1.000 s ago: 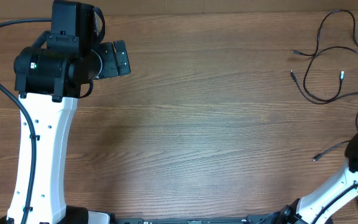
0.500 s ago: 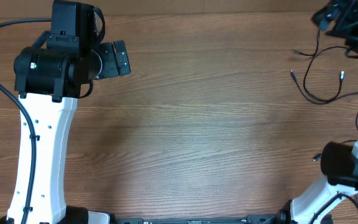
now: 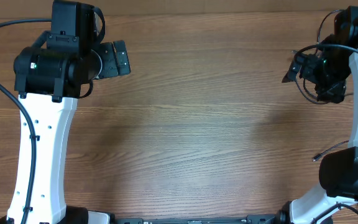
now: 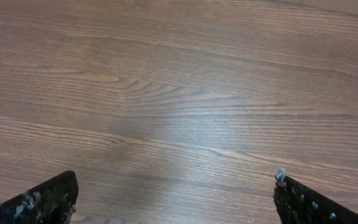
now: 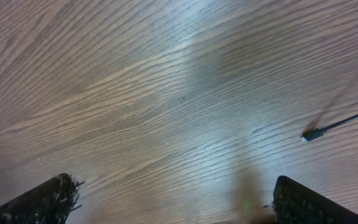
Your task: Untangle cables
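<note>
The thin black cables lie at the table's far right, partly hidden under my right arm. In the overhead view a loop [image 3: 307,94] shows below the wrist, a strand [image 3: 322,25] runs up toward the back edge, and a separate strand ends in a plug tip [image 3: 316,158] nearer the front. My right gripper [image 3: 293,67] hovers at the cables' left side, open and empty [image 5: 174,180]. One plug tip [image 5: 310,135] lies on the wood to the right of the fingers in the right wrist view. My left gripper [image 3: 123,58] is open and empty [image 4: 176,177] at the far left.
The wooden table [image 3: 204,124] fills the view. The left arm's white link [image 3: 39,155] stands along the left side. The right arm's base [image 3: 347,177] sits at the front right corner, close to the separate strand.
My right arm swung up from the front right corner to the back right, then down and left over the cables, hiding most of them. The left arm has not moved.
</note>
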